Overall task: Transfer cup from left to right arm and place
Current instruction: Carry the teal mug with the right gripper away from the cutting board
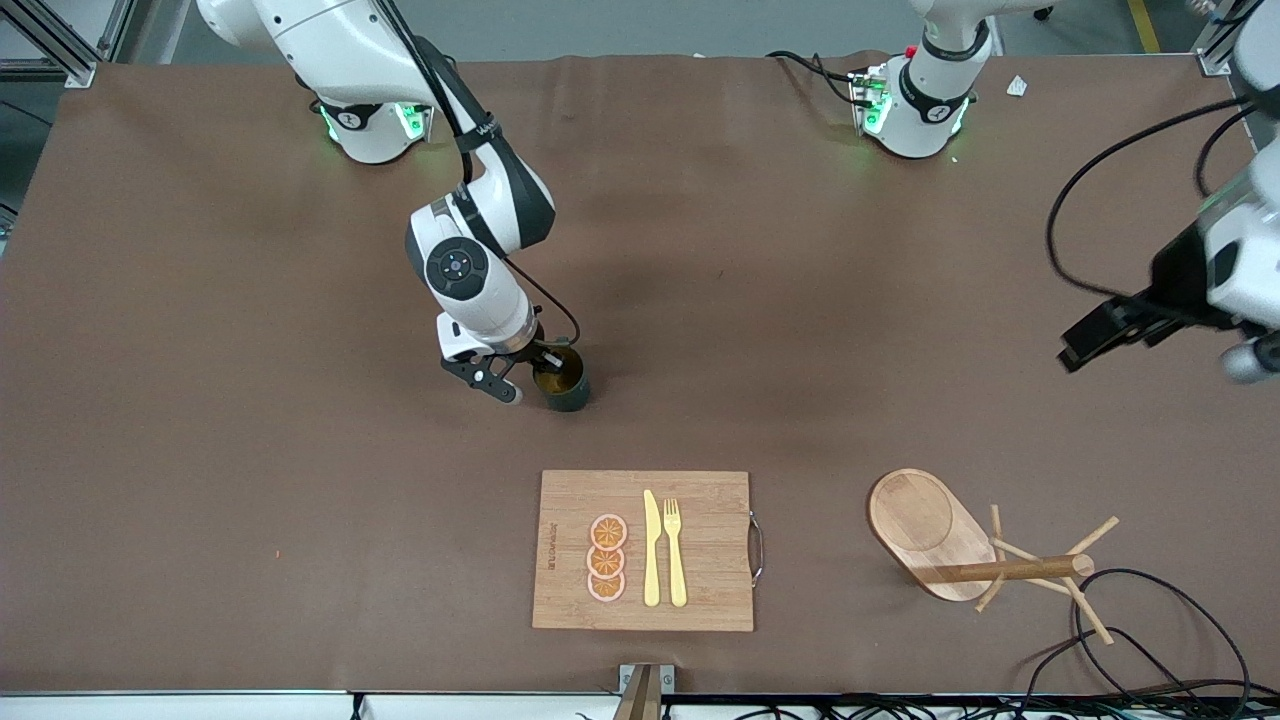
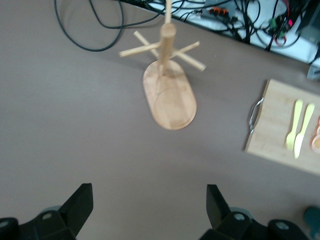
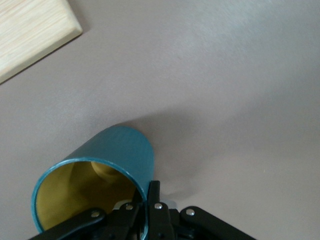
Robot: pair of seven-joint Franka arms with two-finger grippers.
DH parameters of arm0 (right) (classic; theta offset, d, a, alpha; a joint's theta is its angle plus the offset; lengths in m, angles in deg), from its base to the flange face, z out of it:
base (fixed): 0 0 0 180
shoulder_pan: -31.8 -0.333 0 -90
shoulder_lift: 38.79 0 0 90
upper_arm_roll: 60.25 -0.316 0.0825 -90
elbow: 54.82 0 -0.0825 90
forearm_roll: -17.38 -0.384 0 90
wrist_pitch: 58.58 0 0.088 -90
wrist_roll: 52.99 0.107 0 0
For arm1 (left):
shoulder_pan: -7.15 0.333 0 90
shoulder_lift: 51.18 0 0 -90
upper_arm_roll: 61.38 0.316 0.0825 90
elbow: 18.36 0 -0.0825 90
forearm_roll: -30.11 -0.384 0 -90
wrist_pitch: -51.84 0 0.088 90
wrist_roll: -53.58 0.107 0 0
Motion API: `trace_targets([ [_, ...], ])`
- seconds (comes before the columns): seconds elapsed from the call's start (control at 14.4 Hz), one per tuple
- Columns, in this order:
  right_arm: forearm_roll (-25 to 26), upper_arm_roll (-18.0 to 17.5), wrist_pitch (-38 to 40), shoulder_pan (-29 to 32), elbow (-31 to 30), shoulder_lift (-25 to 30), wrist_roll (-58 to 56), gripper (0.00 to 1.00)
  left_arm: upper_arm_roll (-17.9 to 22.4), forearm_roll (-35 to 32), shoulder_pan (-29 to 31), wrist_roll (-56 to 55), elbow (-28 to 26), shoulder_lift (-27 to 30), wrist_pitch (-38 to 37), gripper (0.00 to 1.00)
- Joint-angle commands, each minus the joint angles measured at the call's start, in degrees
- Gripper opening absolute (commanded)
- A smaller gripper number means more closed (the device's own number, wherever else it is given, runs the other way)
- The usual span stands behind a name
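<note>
The right gripper is pinching the cup rim, apparently resting on the table; the left gripper is moving, fingers spread wide.

1. We see the cup, teal outside and yellow-brown inside, its open mouth tipped toward our camera.
2. The right gripper sits at the cup's rim. One black finger presses the teal outer wall, and another dark part reaches inside the mouth, so the jaws pinch the rim between them.
3. Small silver screws show on the black gripper body.
4. The cup meets the brown surface, and a soft shadow spreads from its base.
5. A corner of a pale wooden board lies on the same surface, well apart from the cup.
6. We cannot see a handle on the cup from here.
</note>
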Motion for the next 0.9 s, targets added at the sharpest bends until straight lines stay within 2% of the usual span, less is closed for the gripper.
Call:
trace_targets([
  [0.0,-0.64,0.59,2.43,0.61,0.18,0.85,-11.10,0.01,2.65,1.05,-0.26,6.39,-4.11,6.59,-5.21,1.00],
  [0.28,-0.37,0.77,8.84,6.84,-0.43,4.62,-38.75,0.00,5.81,0.69,-4.03,14.32,-4.11,9.05,-11.45,1.00],
  [0.42,-0.11,0.86,10.27,10.27,-1.48,6.82,-49.93,0.00,5.38,0.61,-4.04,14.32,-4.29,9.41,-13.14,1.00],
  [0.83,6.56,0.77,10.09,22.83,-5.71,11.31,-84.39,0.00,3.36,0.69,-3.78,15.29,-7.19,10.73,-13.05,1.00],
])
